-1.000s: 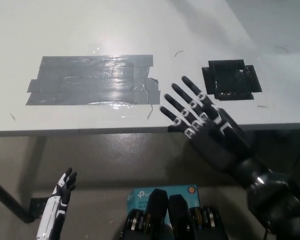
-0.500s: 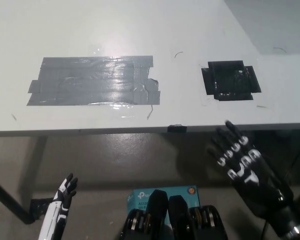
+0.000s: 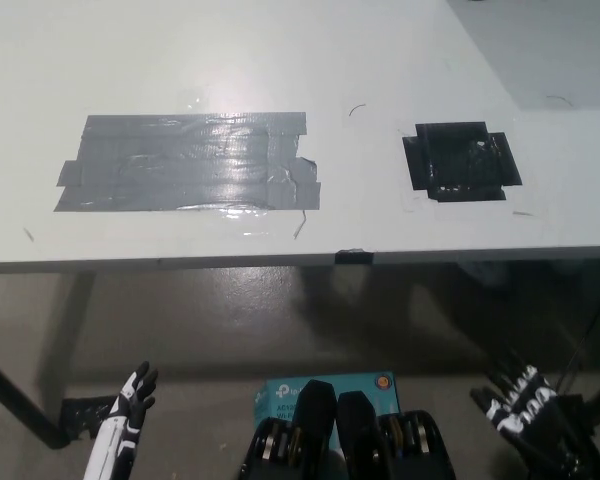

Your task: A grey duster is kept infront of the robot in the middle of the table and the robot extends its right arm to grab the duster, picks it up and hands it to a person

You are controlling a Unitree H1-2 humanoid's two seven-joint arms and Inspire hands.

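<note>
The duster was nowhere on the table (image 3: 280,60), which showed only a grey tape patch (image 3: 185,162) and a black tape patch (image 3: 460,162). The right hand (image 3: 528,425) hung low below the table edge, fingers spread and empty; the left hand (image 3: 130,405) rested low, also open. Judging by that, either the handover was finished or nothing had begun
</note>
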